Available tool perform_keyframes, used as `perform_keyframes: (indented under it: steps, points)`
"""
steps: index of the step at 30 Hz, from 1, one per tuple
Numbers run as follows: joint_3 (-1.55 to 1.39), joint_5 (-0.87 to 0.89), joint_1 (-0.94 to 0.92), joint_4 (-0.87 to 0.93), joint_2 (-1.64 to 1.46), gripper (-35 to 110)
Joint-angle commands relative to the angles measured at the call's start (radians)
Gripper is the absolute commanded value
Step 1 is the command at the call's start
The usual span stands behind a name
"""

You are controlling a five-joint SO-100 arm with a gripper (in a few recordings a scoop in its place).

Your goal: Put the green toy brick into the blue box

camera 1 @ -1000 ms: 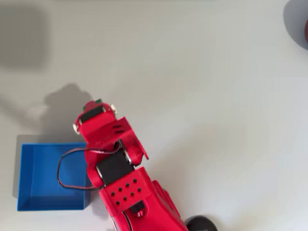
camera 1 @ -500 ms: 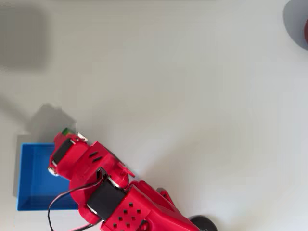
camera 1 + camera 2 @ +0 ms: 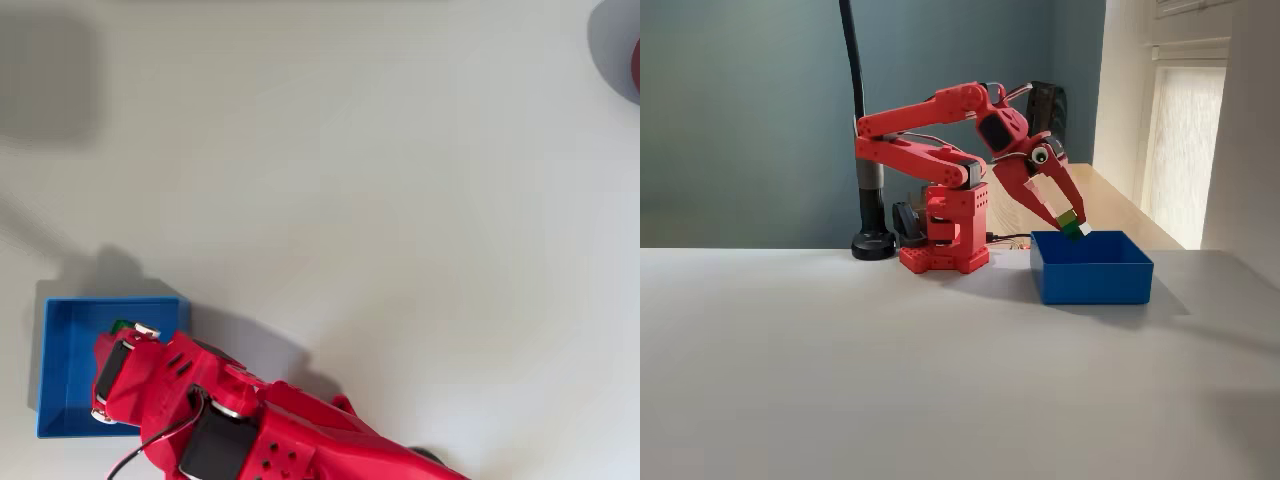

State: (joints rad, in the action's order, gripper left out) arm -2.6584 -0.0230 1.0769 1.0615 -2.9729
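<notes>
The red arm reaches over the blue box, which sits at the lower left in the overhead view. My gripper points down over the box's rear left part, shut on the green toy brick. The brick hangs just above the rim, lime layer over dark green. From overhead just a sliver of the green toy brick peeks past the gripper, inside the box outline near its far wall. The arm hides the box's right near corner there.
The arm's red base and a black lamp post stand behind the box in the fixed view. A dark round object lies at the overhead view's top right corner. Open grey tabletop stretches right of the box.
The arm has swung toward the overhead view's lower left, carrying the brick from beyond the box's far right corner to above the box interior.
</notes>
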Motion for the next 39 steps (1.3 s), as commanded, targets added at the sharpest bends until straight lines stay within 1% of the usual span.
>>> perform_keyframes:
  steps: [1,3,8,11,13,16,18,21,26,30,34,39]
  points:
    - [0.028,-0.031,0.031,0.018,-0.012,20]
    - [0.023,-0.031,0.035,0.018,-0.012,26]
    - [0.035,-0.020,0.037,0.018,-0.012,33]
    - [0.052,-0.015,0.029,0.009,-0.011,31]
    - [0.063,-0.026,0.003,-0.025,-0.011,27]
    - [0.063,-0.051,-0.095,-0.097,-0.011,17]
    - [0.046,-0.060,-0.199,-0.163,-0.011,8]
    - [0.003,-0.067,-0.376,-0.247,-0.012,0]
    - [-0.095,-0.071,-0.655,-0.316,-0.028,0]
    - [-0.181,-0.067,-0.821,-0.344,-0.029,0]
    - [-0.272,-0.067,-0.917,-0.379,-0.032,0]
    - [-0.403,-0.077,-0.954,-0.377,-0.138,0]
